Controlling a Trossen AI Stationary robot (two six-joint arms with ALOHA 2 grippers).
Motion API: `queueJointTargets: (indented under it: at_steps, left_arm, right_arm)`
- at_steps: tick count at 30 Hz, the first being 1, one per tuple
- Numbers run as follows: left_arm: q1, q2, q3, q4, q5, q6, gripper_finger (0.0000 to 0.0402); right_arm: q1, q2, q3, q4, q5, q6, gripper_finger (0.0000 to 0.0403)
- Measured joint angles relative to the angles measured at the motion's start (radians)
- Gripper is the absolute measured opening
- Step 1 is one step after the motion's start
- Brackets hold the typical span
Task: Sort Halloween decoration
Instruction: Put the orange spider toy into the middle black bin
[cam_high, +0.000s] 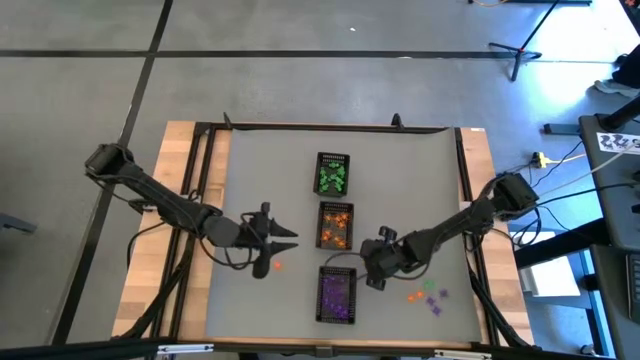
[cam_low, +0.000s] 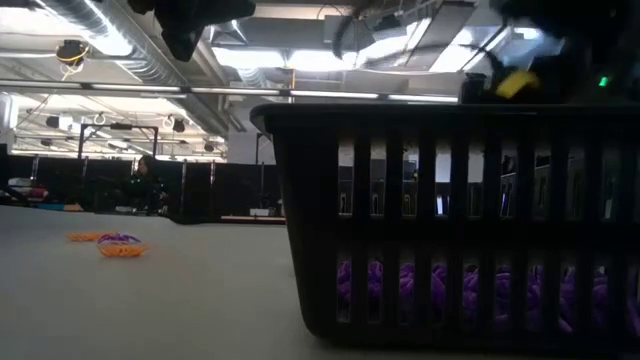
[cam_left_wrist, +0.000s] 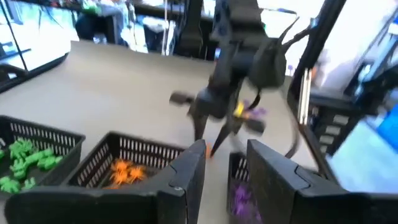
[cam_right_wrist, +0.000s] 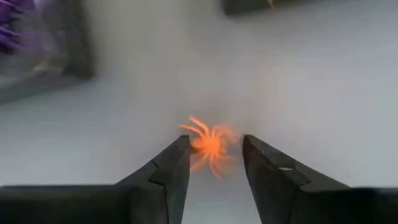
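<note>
The right hand (cam_right_wrist: 214, 162) hangs over bare bench between the middle and near trays, toward the bench's right side. Its fingers stand apart, and an orange spider (cam_right_wrist: 210, 146) shows blurred in the gap between them. Whether the spider is pinched, falling free or lying on the bench below cannot be told from the wrist view.

Just beside this hand, at the near edge of the bench, stands the purple tray (cam_high: 337, 295), a black mesh basket with a layer of purple trinkets covering its floor. The next tray back, the orange tray (cam_high: 336, 226), holds a scatter of orange pieces, and the far tray, the green tray (cam_high: 333, 174), holds green ones. So a good share of the sorting looks done: each colour has its own basket and none looks mixed.

What is left lies loose on the bench. A small cluster of unsorted trinkets (cam_high: 427, 296), orange, green and purple, sits toward the near right corner. One more orange piece (cam_high: 277, 265) lies on the left side, close under the left hand (cam_left_wrist: 225, 163), which hovers left of the orange tray with its fingers parted and nothing seen between them. By my reckoning only a handful of pieces remain, the orange spider at the right hand among them.
</note>
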Motion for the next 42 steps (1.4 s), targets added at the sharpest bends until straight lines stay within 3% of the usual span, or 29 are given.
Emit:
queueJointTargets:
  at_steps: [8,17,22,26,31,38,42]
  left_arm:
    - [0.000,0.001,-0.009,0.036,-0.020,0.000,0.0111]
    - [0.000,0.001,-0.009,0.032,-0.018,0.000,0.0111]
    - [0.000,0.001,-0.009,0.031,-0.018,0.001,0.0111]
    - [0.000,0.000,-0.009,0.030,-0.018,0.001,0.0111]
    - [0.000,0.001,-0.009,0.030,-0.018,0.001,0.0111]
    - [0.000,0.001,-0.009,0.026,-0.018,0.001,0.0111]
    - [0.000,0.001,-0.009,0.022,-0.017,0.001,0.0111]
  right_arm:
    - [-0.047,0.029,-0.048,0.092,-0.037,-0.010,0.0153]
    - [-0.050,0.020,-0.049,0.084,-0.034,-0.020,0.0048]
    - [-0.050,-0.028,-0.048,0.064,-0.029,-0.021,0.0031]
    - [-0.050,-0.089,-0.035,0.060,-0.050,-0.025,0.0052]
    - [-0.049,-0.087,-0.038,0.030,-0.075,-0.018,0.0112]
    - [-0.049,-0.006,-0.034,0.072,-0.107,0.014,0.0206]
    - [-0.048,0.040,-0.029,0.085,-0.081,0.014,0.0221]
